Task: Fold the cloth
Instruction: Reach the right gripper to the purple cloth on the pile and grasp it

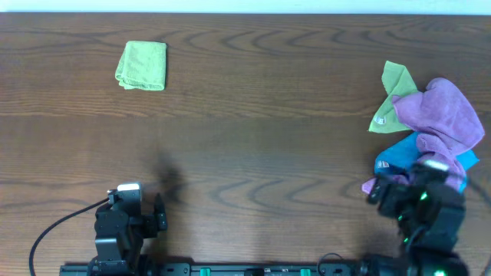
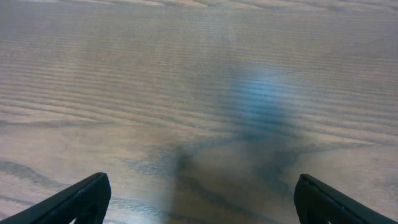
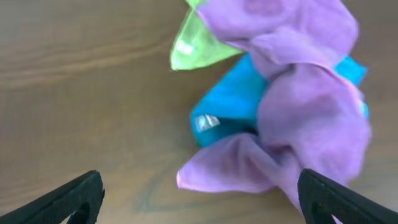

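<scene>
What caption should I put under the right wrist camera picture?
Open right gripper facing crumpled purple cloth atop blue cloth and green cloth.

My left arm (image 1: 123,230) and right arm (image 1: 430,211) are blocky black housings. A pale silver cap (image 1: 128,187) tops the left, which has a thin black cable (image 1: 69,215). Green lights (image 1: 422,197) glow on the right. My left tool (image 2: 200,193) and right tool (image 3: 200,190) have matte black wedge fingers (image 2: 87,199).

Robot lab: wood-grain table (image 1: 253,146)
</scene>
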### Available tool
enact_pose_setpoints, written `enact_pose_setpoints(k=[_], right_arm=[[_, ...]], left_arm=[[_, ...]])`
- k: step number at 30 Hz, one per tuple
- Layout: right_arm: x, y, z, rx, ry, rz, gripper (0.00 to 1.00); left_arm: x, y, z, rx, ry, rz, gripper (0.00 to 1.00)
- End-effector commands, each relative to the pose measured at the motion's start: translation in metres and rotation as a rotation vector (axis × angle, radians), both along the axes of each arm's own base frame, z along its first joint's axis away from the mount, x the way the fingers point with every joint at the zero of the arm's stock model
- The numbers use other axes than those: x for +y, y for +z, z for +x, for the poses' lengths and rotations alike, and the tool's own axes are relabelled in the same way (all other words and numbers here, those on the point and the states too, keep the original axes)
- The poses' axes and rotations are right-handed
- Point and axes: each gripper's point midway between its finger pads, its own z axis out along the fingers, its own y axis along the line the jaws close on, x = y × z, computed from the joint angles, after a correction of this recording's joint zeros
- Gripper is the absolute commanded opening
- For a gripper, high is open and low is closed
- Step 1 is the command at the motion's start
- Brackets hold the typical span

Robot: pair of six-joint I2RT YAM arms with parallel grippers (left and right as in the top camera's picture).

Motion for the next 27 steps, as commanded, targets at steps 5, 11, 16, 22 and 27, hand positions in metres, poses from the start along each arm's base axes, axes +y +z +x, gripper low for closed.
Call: enact_pose_setpoints(k=[5,11,16,22,27], right_arm=[[-0.031,0.061,0.011,0.065,-0.204,0.037,0.99],[-0.053,0.080,0.014,0.147,-0.377,0.082,0.99],[-0.073,0.063,0.021,0.240,-0.466,0.108,0.99],[-0.096,0.021,0.030,0.429,-0.483,0.119,0.99],[-0.106,-0.006,0.054,0.499,-0.411,0.096,0.99]], left_arm=[[0.001,-0.013,-0.008,0.055,-0.013,0.027,0.95],[0.001,-0.012,-0.008,0.054,-0.013,0.027,0.95],[0.001,-0.012,-0.008,0.054,-0.013,0.027,0.95],[0.001,-0.012,-0.008,0.054,-0.013,0.027,0.95],[0.001,-0.013,-0.008,0.055,-0.013,0.027,0.95]])
